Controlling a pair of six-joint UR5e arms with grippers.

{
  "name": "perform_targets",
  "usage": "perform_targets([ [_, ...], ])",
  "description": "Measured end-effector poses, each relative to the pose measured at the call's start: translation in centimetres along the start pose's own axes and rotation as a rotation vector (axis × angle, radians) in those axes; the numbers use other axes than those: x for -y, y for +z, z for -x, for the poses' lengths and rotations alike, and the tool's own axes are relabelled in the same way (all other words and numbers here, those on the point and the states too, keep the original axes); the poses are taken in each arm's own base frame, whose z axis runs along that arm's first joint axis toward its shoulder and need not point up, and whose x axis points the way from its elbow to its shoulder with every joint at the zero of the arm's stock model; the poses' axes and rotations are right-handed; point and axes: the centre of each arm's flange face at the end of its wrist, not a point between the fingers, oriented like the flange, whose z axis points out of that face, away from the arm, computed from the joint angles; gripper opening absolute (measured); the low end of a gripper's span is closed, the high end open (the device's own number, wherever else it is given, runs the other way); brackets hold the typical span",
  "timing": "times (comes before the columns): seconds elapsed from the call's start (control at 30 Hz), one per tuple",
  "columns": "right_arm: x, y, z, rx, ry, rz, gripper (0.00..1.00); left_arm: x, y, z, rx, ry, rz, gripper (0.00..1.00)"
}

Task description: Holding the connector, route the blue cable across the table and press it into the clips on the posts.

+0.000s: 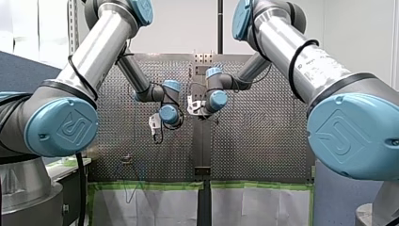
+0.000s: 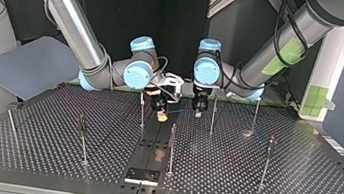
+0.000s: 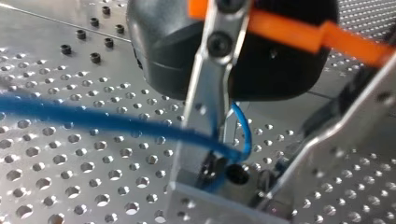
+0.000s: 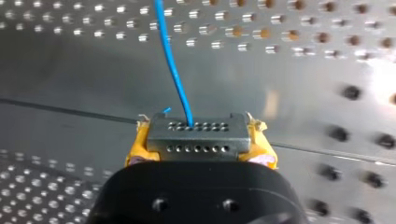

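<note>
In the right wrist view my right gripper (image 4: 201, 142) has its yellow pads (image 4: 140, 147) shut on a grey connector (image 4: 198, 133) with rows of small holes. The blue cable (image 4: 175, 70) leaves the connector's face and runs away over the table. In the top view my right gripper (image 2: 161, 115) hangs near the middle, with my left gripper (image 2: 199, 111) close beside it and the cable (image 2: 178, 111) strung between them. In the left wrist view the cable (image 3: 93, 119) passes between the metal fingers (image 3: 203, 107) of my left gripper (image 3: 240, 179). A narrow gap shows between the tips.
Several thin posts stand on the perforated table (image 2: 300, 179), the nearest ones (image 2: 142, 110) (image 2: 213, 115) flanking the grippers and another (image 2: 171, 150) in front. Clip-topped posts (image 2: 267, 160) (image 2: 83, 138) stand further out. A grey-blue board (image 2: 28, 65) leans at the top view's left.
</note>
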Motion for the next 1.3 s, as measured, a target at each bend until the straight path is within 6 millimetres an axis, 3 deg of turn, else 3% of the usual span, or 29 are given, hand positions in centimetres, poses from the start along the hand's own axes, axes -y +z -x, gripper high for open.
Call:
perform_targets([
  [0.27, 0.1, -2.3, -4.0, -0.023, 0.024, 0.001, 0.00, 0.2, -2.1, 0.7, -0.047, 0.033, -0.001, 0.00],
  [0.57, -0.7, -5.5, -6.1, -0.030, 0.055, 0.020, 0.00, 0.5, -4.9, 3.1, -0.038, 0.039, -0.018, 0.00],
  [0.7, -0.6, -7.1, -6.8, -0.031, 0.059, 0.019, 0.00, 0.9, -5.8, 4.8, -0.016, 0.032, -0.035, 0.00],
  [1.3, -0.6, -13.9, -14.2, -0.102, 0.021, 0.022, 0.00, 2.6, -10.2, 13.0, 0.061, 0.018, -0.073, 0.00],
])
